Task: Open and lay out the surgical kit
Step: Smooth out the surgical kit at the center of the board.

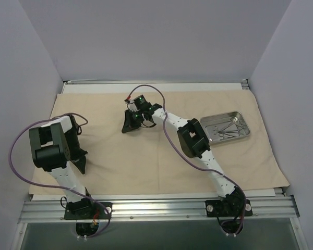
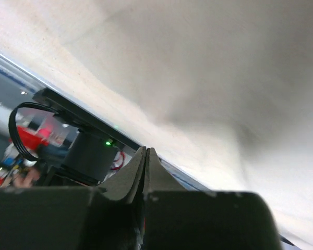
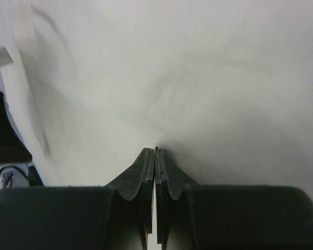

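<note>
Cloth wrap (image 1: 161, 161): it lies open and nearly flat over most of the table (image 1: 156, 86), with only shallow creases.
Steel tray (image 1: 215, 125): it sits on the wrap's right side, well apart from both claws and just beside your right arm's elbow.
Instruments (image 1: 229, 131): they lie inside the tray, overlapping; they are too small to count.
Left claw (image 2: 146, 151): pressed together with nothing between the fingers, low over the wrap's near-left part.
Right claw (image 3: 155, 151): pressed together, tips right at the cloth near the wrap's middle; you cannot tell whether they touch it.
Stage: the wrap looks opened, and laying out the instruments seems not yet done.
Risk, elbow: swing your right arm towards the tray carelessly and the elbow could shove it.
Risk, grip: thin steel lying flat on steel may slip from your claw or push the tray along.
Risk, tangle: lift one ring handle and an overlapping instrument may drag out and drop.
Risk, cloth: dragging the tips across the wrap could bunch it and shift the tray.
</note>
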You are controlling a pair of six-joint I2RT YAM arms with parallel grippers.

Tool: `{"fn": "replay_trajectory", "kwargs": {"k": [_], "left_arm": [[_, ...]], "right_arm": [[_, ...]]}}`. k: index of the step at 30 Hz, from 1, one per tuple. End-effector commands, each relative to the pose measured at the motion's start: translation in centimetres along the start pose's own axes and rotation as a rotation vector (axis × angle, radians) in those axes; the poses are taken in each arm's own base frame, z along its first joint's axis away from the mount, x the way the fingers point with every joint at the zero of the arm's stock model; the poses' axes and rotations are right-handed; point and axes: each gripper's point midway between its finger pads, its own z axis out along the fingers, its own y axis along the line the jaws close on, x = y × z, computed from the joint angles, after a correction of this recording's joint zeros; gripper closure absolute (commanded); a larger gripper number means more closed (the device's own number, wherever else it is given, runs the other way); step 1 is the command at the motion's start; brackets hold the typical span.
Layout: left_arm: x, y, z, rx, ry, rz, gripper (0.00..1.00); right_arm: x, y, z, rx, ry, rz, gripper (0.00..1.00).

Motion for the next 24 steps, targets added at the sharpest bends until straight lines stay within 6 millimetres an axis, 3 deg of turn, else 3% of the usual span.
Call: {"fn": "replay_trajectory", "kwargs": {"k": [1,3,6,10,13,14,16,17,20,24], "left_arm": [[1.2,0.6,-4.8,0.127,-0.053,-0.042,0.98],[0.4,-0.7,-7.3,0.253,-0.128,-0.050,0.98],[-1.7,-2.9,-10.6,0.397,-0.234,-0.036,0.98],[-4.8,-5.8,-12.7,0.495,-0.302,-0.003,0.98],[-7.0,-9.0,-12.8,0.574,-0.308,0.055,0.98],[-7.5,-9.9,-11.9,0.570,-0.287,0.070,0.98],[-9.3,-11.3,-12.3,0.595,-0.316,0.078,0.98],[-10.0,-11.9,-11.2,0.573,-0.294,0.083,0.98],[-11.8,-12.7,-10.2,0.543,-0.283,0.073,0.98],[-13.3,-12.5,-8.7,0.487,-0.246,0.027,0.98]], "right_arm": [[0.6,6.6,-2.9,-0.144,0.018,-0.100,1.00],[1.9,8.9,-3.2,-0.182,0.045,-0.138,0.98],[4.4,10.4,-2.3,-0.196,0.098,-0.162,0.94],[7.1,11.7,-1.1,-0.218,0.155,-0.186,0.92],[8.6,12.9,-0.4,-0.258,0.187,-0.193,0.92],[9.2,13.0,-0.2,-0.268,0.203,-0.190,0.97],[10.3,13.3,0.3,-0.286,0.221,-0.184,1.00],[11.2,12.9,0.6,-0.289,0.242,-0.168,1.00],[13.3,12.8,1.2,-0.312,0.290,-0.149,1.00],[16.6,10.6,2.0,-0.253,0.372,-0.135,1.00]]}}
